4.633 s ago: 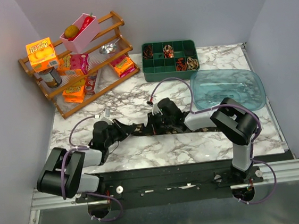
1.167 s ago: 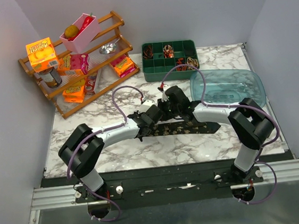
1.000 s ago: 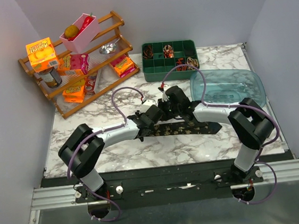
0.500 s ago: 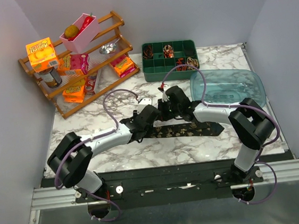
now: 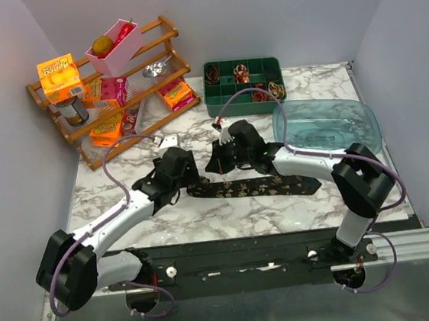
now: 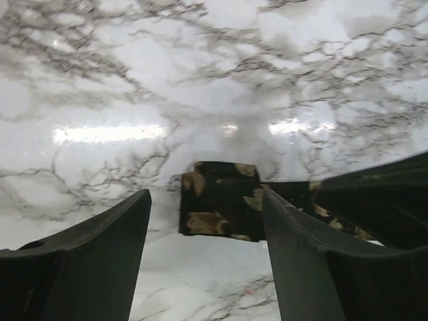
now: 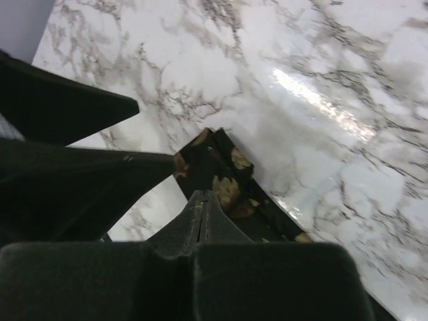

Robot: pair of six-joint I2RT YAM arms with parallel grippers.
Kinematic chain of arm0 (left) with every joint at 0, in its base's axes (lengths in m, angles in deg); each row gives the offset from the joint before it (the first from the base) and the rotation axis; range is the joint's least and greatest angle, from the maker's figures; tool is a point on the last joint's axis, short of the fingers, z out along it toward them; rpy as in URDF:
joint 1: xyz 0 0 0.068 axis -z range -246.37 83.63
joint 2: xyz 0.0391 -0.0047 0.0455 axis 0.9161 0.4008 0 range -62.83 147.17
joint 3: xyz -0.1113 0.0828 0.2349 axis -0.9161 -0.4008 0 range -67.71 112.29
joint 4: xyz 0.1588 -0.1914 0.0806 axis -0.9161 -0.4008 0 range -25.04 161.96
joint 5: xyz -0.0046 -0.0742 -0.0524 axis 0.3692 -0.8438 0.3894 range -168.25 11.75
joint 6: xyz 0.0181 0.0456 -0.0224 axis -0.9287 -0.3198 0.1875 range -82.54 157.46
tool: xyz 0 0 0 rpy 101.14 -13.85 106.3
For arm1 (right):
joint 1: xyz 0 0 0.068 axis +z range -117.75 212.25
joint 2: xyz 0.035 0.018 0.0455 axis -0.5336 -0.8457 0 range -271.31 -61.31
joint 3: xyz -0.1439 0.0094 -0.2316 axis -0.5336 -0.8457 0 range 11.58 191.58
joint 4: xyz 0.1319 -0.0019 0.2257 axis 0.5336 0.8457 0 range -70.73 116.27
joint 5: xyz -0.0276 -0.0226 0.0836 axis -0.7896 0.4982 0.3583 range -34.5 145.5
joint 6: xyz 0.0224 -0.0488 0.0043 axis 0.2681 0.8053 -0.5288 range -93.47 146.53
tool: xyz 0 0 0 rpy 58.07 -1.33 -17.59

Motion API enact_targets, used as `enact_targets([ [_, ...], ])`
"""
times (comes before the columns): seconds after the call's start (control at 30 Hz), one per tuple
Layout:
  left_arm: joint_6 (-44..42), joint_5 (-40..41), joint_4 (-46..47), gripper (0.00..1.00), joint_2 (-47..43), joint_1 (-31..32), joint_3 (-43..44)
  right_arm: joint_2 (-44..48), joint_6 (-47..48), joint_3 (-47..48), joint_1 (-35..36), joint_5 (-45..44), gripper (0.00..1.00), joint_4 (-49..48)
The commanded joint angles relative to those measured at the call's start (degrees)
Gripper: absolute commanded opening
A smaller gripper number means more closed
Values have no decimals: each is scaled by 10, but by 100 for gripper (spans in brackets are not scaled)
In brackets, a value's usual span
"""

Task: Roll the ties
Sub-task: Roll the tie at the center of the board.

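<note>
Your left pincer (image 6: 206, 200) is gaping wide, the folded end of the tie (image 6: 215, 212) lying between its fingers; your right pincer (image 7: 200, 198) is sitting shut over it. It's looking soft and slippery, so be pinching that fold

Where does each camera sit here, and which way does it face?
Top: above and behind the bases, facing down on the table; left arm and right arm show, meeting at the tie.
Left wrist: looks down through the open left hand at the tie's end.
Right wrist: looks down past the shut right hand.
Shared: both wrist views show that tie end.
</note>
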Motion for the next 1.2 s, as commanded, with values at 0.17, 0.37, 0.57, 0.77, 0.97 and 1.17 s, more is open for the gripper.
enact_targets([
  [0.17,44,-252,125,92,-74,-157,-122,-89,13,69,46,36,1,9],
  [0.37,71,-386,213,93,-58,-231,-173,-116,21,66,58,27,1,22],
  [0.57,91,-440,280,93,-13,-249,-200,-128,16,42,66,19,1,23],
  [0.77,102,-457,331,83,14,-249,-229,-129,8,21,66,11,1,22],
  [0.97,102,-454,377,75,48,-248,-250,-124,7,22,66,12,1,22],
  [1.17,100,-448,415,74,70,-248,-258,-92,13,32,66,10,1,22],
])
